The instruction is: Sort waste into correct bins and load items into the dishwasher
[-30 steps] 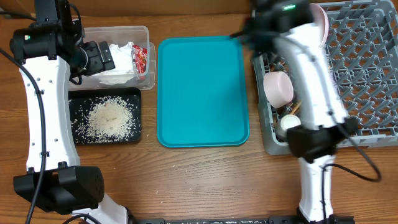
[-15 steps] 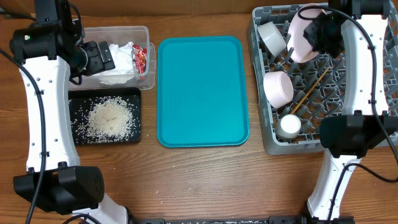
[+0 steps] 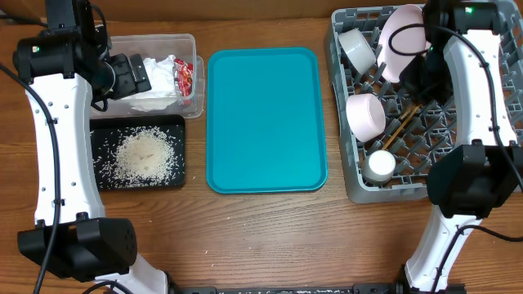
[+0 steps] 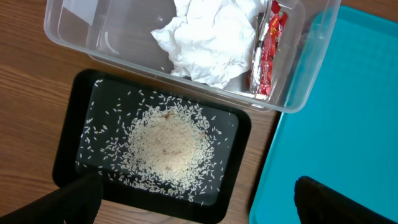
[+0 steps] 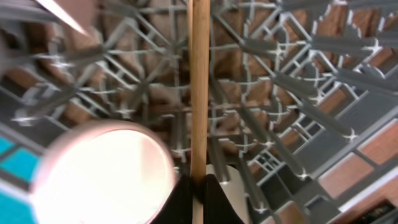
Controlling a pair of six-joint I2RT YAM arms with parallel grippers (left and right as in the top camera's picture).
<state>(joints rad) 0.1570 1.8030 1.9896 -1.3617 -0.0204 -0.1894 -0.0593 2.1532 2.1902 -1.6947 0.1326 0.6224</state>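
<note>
Far right, over the dish rack (image 3: pixel 511 90): right gripper (image 5: pixel 199 186) is pinched closed on the chopsticks (image 3: pixel 402 122). The wrist view shows a single wooden shaft running up from between the fingers, so I can't tell whether it has one stick or both. That view is blurred, and only rack grid and part of the pale bowl (image 5: pixel 106 174) at lower left can be made out.

From overhead, the chopsticks lie diagonally across the grid, their far end hidden under the gripper. The pale bowl sits just left of them, with the white cup (image 3: pixel 380 166) near the rack's near-left corner. The pink plate (image 3: pixel 396 49) stands on edge at the far side, partly covered by the arm. The metal bowl (image 3: pixel 357 47) is tilted at the far-left corner and reads pale grey from above.

Left side: left gripper (image 4: pixel 196 186) hangs wide open and holds nothing — only the two fingertips show, at the bottom corners of the wrist view. The clear tub (image 3: pixel 155 41) holds the napkin (image 4: pixel 208 37) and the wrapper (image 4: pixel 266 50), which is upright against the right wall. The arm hides the tub's left end from overhead. The black tray (image 4: pixel 68 155), just near of the tub, holds the rice (image 4: pixel 168 143), mostly heaped in the middle with strays around it.

The teal tray (image 3: pixel 265 118) sits mid-table (image 3: pixel 270 237), between the tub and the rack.
</note>
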